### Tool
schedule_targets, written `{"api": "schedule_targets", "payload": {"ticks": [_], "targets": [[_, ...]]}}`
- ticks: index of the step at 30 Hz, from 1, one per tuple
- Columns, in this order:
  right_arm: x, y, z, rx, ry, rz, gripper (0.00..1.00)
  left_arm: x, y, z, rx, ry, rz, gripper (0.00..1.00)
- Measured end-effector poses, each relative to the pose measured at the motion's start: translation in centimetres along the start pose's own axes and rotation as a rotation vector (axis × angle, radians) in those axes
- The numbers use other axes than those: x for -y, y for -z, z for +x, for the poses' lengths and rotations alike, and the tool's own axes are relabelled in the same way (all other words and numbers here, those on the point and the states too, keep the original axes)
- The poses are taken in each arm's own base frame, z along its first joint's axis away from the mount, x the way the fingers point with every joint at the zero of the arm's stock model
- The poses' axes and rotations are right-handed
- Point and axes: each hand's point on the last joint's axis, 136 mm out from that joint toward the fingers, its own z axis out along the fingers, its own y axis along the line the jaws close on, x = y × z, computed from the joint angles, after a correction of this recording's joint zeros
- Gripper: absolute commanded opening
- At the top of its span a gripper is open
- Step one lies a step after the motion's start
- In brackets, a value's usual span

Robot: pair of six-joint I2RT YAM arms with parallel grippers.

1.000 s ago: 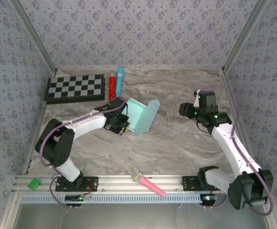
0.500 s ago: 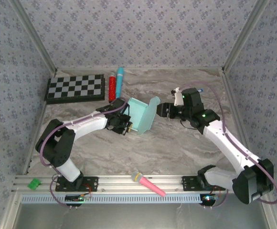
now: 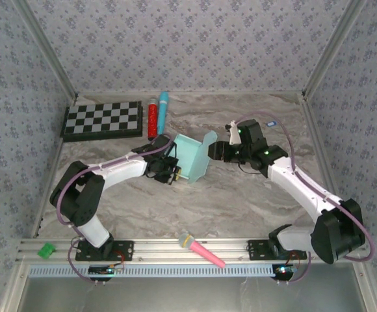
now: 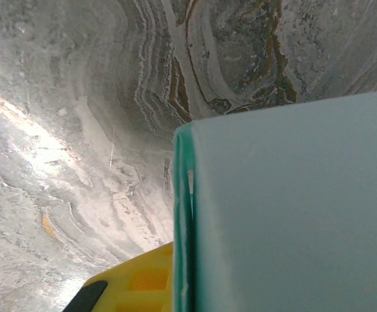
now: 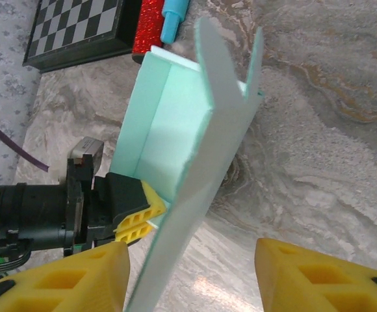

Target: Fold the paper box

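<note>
Right wrist view: the right gripper [image 5: 190,257] has its two yellow fingers [image 5: 78,276] spread wide. They stand on either side of a raised flap of the pale mint-blue thin cardboard paper box [image 5: 169,123]. The flap's lower edge sits in the gap, closer to the left-hand finger, and contact cannot be made out. Beyond the flap, the left gripper [image 5: 136,211] is clamped on the box's wall at its near left corner, its yellow pads pressed onto the card.

In the left wrist view, a mint panel lies right of a yellow finger [image 4: 133,286], with the grey-veined marble table [image 4: 78,130] behind.

From the top external view, the half-folded box rests mid-table between the two grippers, with one flap upright on its right side. At the far left lies a black-and-white checkerboard [image 3: 103,119]. Just right of it, a red glittery tube [image 3: 153,117] and a cyan tube [image 3: 163,107] lie side by side. A pink microphone-shaped toy with a grey head [image 3: 201,250] lies on the near aluminium rail [image 3: 149,247].
</note>
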Motion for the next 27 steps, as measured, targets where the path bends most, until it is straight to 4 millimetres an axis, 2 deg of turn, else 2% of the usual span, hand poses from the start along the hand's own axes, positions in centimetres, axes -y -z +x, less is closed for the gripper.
{"api": "schedule_targets", "payload": {"ticks": [13,17,21,27], "targets": [[2.1,0.0,0.1,0.007,-0.017,0.069,0.17,-0.5,-0.6,0.0,-0.010,0.016,-0.002,0.00],[2.3,0.0,0.2,0.005,-0.023,0.079,0.12,-0.6,-1.0,0.2,-0.021,0.020,-0.006,0.00],[2.6,0.3,0.4,-0.008,-0.029,0.104,0.10,-0.6,-1.6,0.4,-0.039,0.024,-0.010,0.12],[2.3,1.0,-1.0,0.004,-0.017,0.146,0.09,-0.2,-2.1,1.1,-0.069,0.017,-0.009,0.39]]}}
